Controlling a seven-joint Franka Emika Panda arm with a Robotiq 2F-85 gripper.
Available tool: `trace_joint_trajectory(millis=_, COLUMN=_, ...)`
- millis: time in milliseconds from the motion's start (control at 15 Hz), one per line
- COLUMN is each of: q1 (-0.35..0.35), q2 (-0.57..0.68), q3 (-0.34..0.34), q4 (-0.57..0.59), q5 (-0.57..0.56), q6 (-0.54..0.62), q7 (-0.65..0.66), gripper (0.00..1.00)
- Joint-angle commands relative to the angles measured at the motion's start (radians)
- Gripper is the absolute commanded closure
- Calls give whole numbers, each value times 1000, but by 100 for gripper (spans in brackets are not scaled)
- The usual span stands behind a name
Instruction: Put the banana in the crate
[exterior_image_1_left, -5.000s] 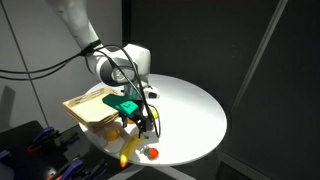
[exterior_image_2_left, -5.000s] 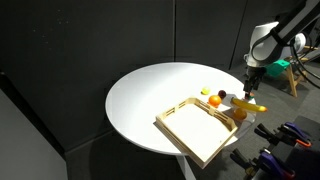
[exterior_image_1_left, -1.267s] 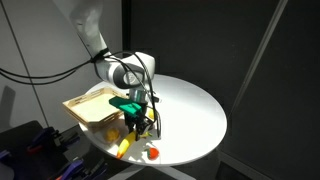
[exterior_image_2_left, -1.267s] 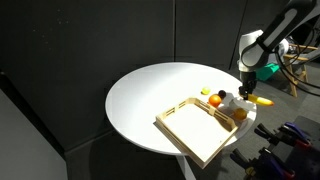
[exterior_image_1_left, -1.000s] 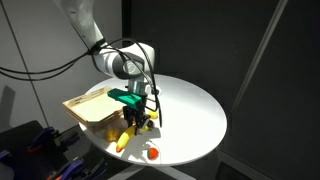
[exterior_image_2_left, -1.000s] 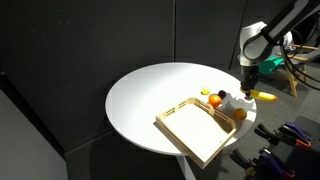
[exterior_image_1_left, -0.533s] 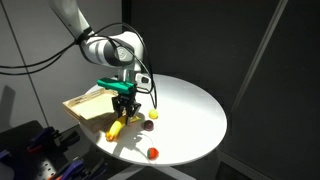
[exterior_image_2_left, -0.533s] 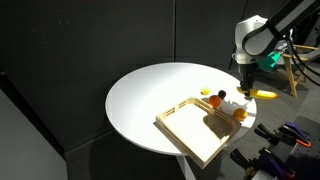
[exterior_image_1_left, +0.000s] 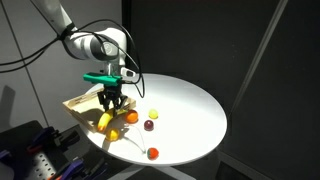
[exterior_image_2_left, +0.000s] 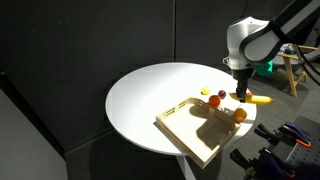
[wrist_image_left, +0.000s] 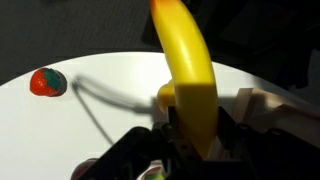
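Note:
My gripper (exterior_image_1_left: 108, 103) is shut on the banana (exterior_image_1_left: 104, 122), a long yellow curved fruit that hangs in the air at the near edge of the crate (exterior_image_1_left: 82, 106). In an exterior view the gripper (exterior_image_2_left: 243, 93) holds the banana (exterior_image_2_left: 259, 100) just beyond the far corner of the light wooden crate (exterior_image_2_left: 192, 131). In the wrist view the banana (wrist_image_left: 183, 55) runs up from between the jaws of the gripper (wrist_image_left: 196, 122), and a corner of the crate (wrist_image_left: 266, 104) shows at the right.
On the round white table (exterior_image_1_left: 190, 105) lie an orange ball (exterior_image_1_left: 131, 117), a small yellow fruit (exterior_image_1_left: 153, 114), a dark fruit (exterior_image_1_left: 148, 125) and a red fruit (exterior_image_1_left: 153, 153). The red fruit (wrist_image_left: 47, 82) also shows in the wrist view. Dark and grey panels stand around the table.
The gripper has risen from the table with the banana in it and has moved towards the crate. The other fruits have stayed in place.

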Motion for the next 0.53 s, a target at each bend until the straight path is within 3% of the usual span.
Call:
trace_joint_trajectory(millis=0, q1=27, q2=-43, q3=35, q4=-31, q5=-2, q6=-24, q7=-14, gripper=84)
trace_joint_trajectory(millis=400, q1=54, q2=-3, q3=65, q4=-25, q5=1, q6=-3, q7=0, gripper=84)
trace_joint_trajectory(millis=467, q1=57, q2=-2, q3=68, q4=-25, q5=1, q6=-3, q7=0, gripper=59)
